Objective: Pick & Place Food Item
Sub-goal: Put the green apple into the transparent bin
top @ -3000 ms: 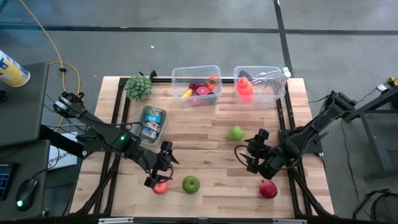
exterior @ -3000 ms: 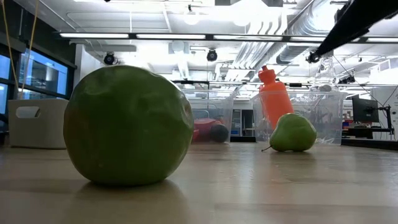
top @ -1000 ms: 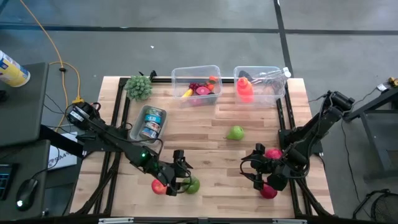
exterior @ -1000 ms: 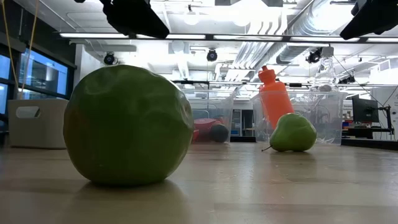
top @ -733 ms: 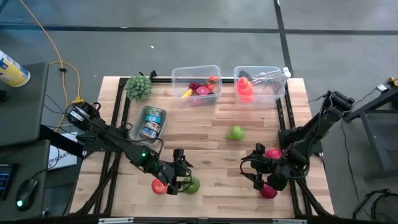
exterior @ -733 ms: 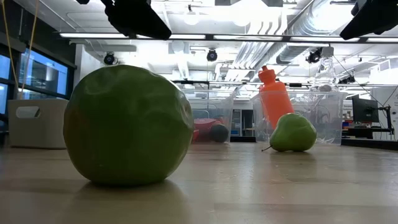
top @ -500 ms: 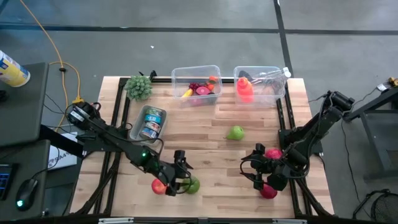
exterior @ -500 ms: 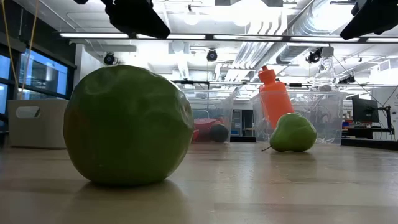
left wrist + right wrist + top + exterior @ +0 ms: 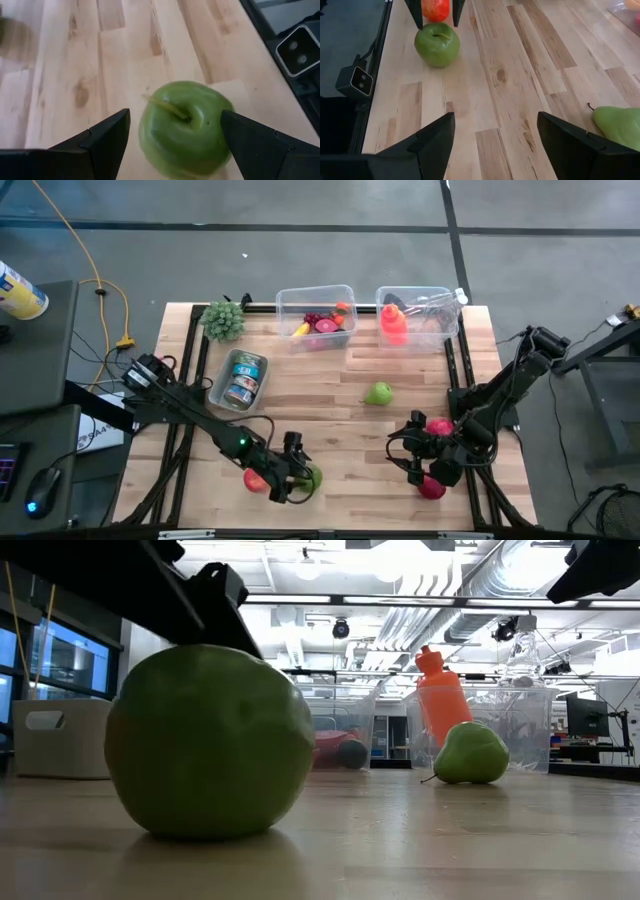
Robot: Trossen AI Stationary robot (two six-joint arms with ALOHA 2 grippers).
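Observation:
A green apple [image 9: 310, 477] [image 9: 185, 127] [image 9: 210, 740] sits stem up on the wooden table near its near edge. My left gripper [image 9: 297, 472] [image 9: 175, 115] is lowered over it, open, with one finger on each side of the fruit. A red apple [image 9: 255, 480] lies just to the left of it. My right gripper [image 9: 405, 455] [image 9: 495, 115] hovers open over bare boards on the right, holding nothing. A green pear [image 9: 378, 393] [image 9: 615, 125] lies mid-table. My left gripper straddles the green apple from above, slanting, fingers open. A gap shows at one finger [image 9: 107, 140]. The other finger [image 9: 250, 145] overlaps the apple's edge [image 9: 227, 125], and I cannot tell whether it touches. The apple rests on the table.
Two clear bins stand at the far edge: one with mixed food [image 9: 316, 315], one with an orange bottle [image 9: 415, 313]. A tray of cans [image 9: 243, 378] and a green plant [image 9: 223, 320] are far left. Red fruit [image 9: 430, 487] lies by the right arm.
My left gripper has come down and a little toward the near edge, so that its open fingers now stand around the green apple; in the low view the arm now shows right over the fruit. The right arm has moved a little.

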